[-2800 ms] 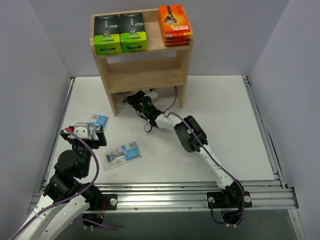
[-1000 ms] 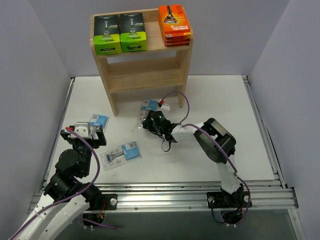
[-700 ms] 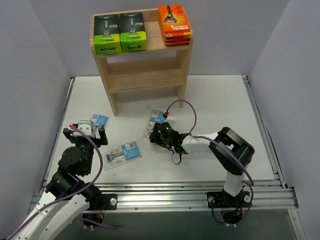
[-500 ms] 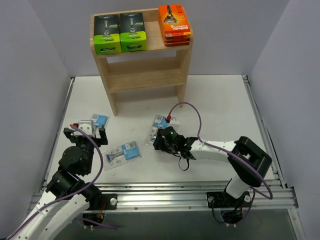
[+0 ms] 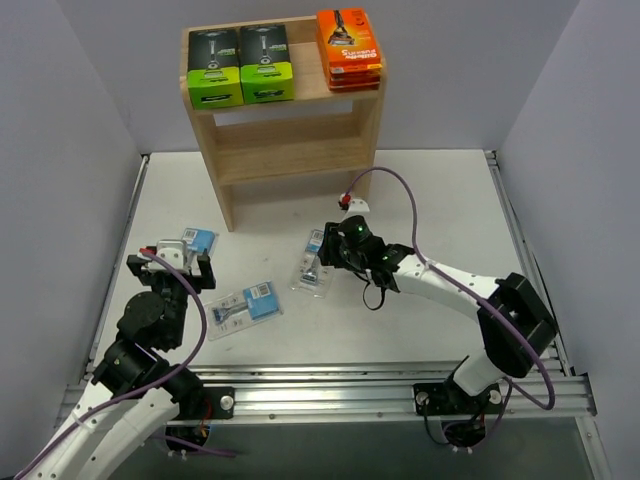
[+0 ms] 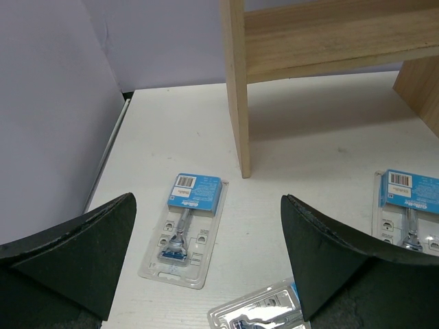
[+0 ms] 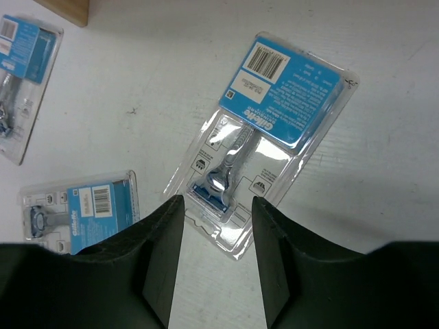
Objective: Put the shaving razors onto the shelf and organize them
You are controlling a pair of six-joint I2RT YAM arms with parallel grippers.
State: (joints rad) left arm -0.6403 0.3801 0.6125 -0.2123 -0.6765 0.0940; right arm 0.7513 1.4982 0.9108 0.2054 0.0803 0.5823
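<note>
A clear blister pack [image 7: 260, 130] with a blue barcoded card shows a blue-headed razor. The neighbouring pack [image 7: 75, 209] on its left reads Gillette. The right gripper [image 7: 218, 205] hovers half-open and empty; the left gripper [image 6: 207, 205] gapes wide.

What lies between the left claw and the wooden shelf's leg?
A blue-carded razor pack, flat on the table short of the shelf leg; left wrist view.

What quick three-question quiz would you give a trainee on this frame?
1. True or false: the blister packs are on the shelf.
2. How many black-and-green boxes stand on its top tier?
3. Which lie stacked there? A orange boxes, B black-and-green boxes, C blister packs.
Key: 1 false, they lie on the table; 2 two; 3 A.
</note>
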